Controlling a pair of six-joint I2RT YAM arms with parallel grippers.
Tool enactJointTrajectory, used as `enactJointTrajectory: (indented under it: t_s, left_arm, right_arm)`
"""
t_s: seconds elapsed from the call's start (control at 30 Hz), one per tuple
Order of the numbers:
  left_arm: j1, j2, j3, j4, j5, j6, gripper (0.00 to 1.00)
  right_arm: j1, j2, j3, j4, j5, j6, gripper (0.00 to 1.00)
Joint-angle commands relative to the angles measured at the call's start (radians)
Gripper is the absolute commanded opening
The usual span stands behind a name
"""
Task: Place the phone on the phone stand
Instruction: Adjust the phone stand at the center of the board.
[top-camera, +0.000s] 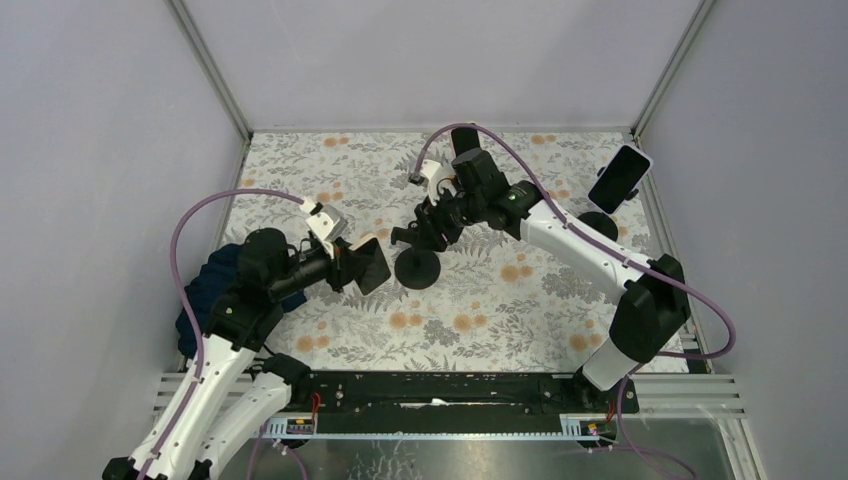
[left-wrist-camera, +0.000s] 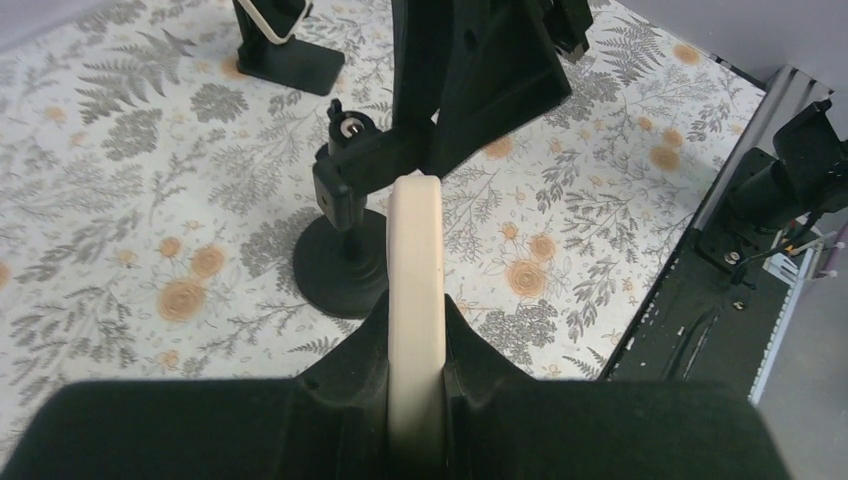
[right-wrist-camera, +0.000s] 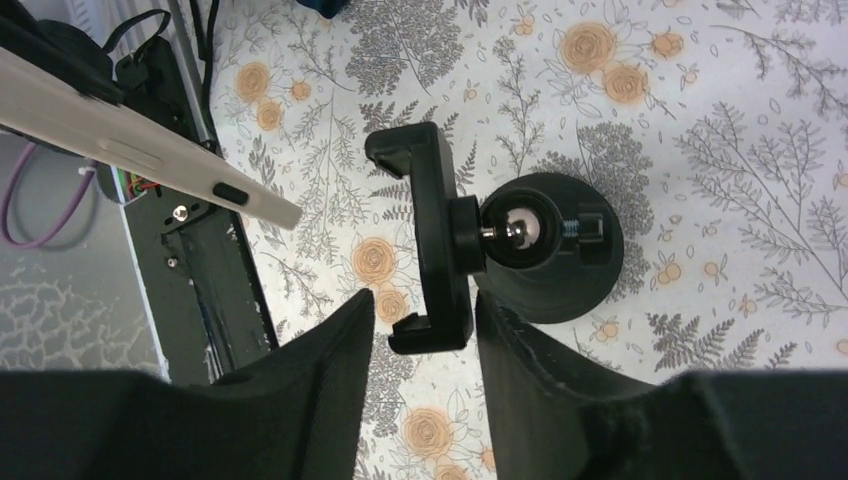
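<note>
My left gripper (left-wrist-camera: 415, 330) is shut on a phone in a cream case (left-wrist-camera: 415, 260), held edge-on and off the table. In the top view the phone (top-camera: 372, 265) hangs just left of the black phone stand (top-camera: 420, 268). The stand has a round base (right-wrist-camera: 555, 245) and a clamp bracket (right-wrist-camera: 435, 235) on a ball joint. My right gripper (right-wrist-camera: 420, 310) is open, with the lower end of the clamp between its fingers. The right finger lies against the clamp and a gap shows on the left side. The phone's edge (right-wrist-camera: 140, 135) shows at the upper left of the right wrist view.
A second phone (top-camera: 620, 178) sits on another stand at the back right of the floral table (top-camera: 520, 310); the base of a different stand, at the back middle, shows in the left wrist view. A dark blue bundle (top-camera: 205, 285) lies at the left edge. A black rail (top-camera: 450, 390) runs along the near edge.
</note>
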Motion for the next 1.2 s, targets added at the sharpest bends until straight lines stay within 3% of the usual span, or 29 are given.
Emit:
enactJointTrajectory:
  t_s: [0.0, 0.2, 0.37, 0.7, 0.9, 1.17]
  left_arm:
    - [0.007, -0.028, -0.04, 0.157, 0.045, -0.078, 0.0]
    - [0.007, -0.041, -0.118, 0.206, 0.072, -0.141, 0.0]
    - [0.007, -0.041, -0.131, 0.206, 0.078, -0.145, 0.0]
    - [0.007, -0.021, -0.132, 0.226, 0.113, -0.148, 0.0]
    - [0.007, -0.008, -0.127, 0.234, 0.123, -0.152, 0.0]
    - [0.007, -0.009, -0.131, 0.262, 0.159, -0.166, 0.0]
  right_arm:
    - [0.002, 0.032, 0.068, -0.013, -0.057, -0.038, 0.42]
    - [-0.006, 0.05, 0.117, -0.083, -0.053, -0.075, 0.2]
    - [-0.051, 0.104, 0.234, -0.23, -0.117, -0.114, 0.12]
    - [-0.095, 0.285, 0.537, -0.679, -0.157, -0.401, 0.11]
    - [-0.095, 0.304, 0.633, -0.792, -0.08, -0.574, 0.12]
    - [-0.094, 0.375, 0.739, -0.955, -0.096, -0.75, 0.15]
